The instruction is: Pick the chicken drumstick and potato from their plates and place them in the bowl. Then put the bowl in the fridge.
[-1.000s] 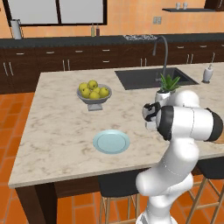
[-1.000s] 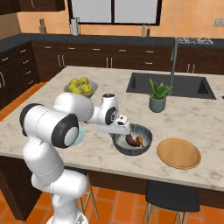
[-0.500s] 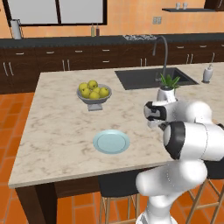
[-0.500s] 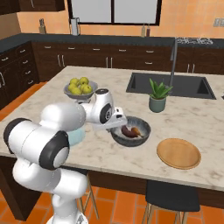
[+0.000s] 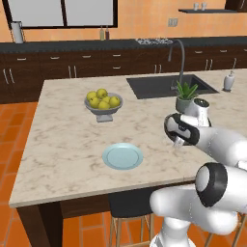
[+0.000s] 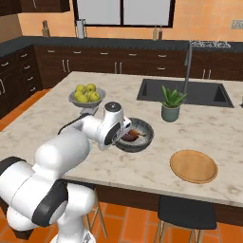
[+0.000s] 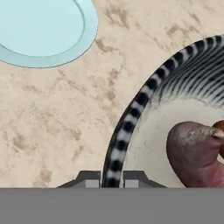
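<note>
bowl (image 7: 131, 118) rim pinched between fingertips (image 7: 89, 178), potato (image 7: 192, 151) inside

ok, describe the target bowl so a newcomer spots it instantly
On the marble island, left of the potted plant by the sink, sits the bowl, its rim pinched by the gripper. Unlike the pedestal fruit bowl, it is dark, ribbed and holds a potato.

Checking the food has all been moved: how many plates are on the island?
2: the pale blue plate lies bare near the front edge; the wooden plate lies bare right of the bowl.
</note>
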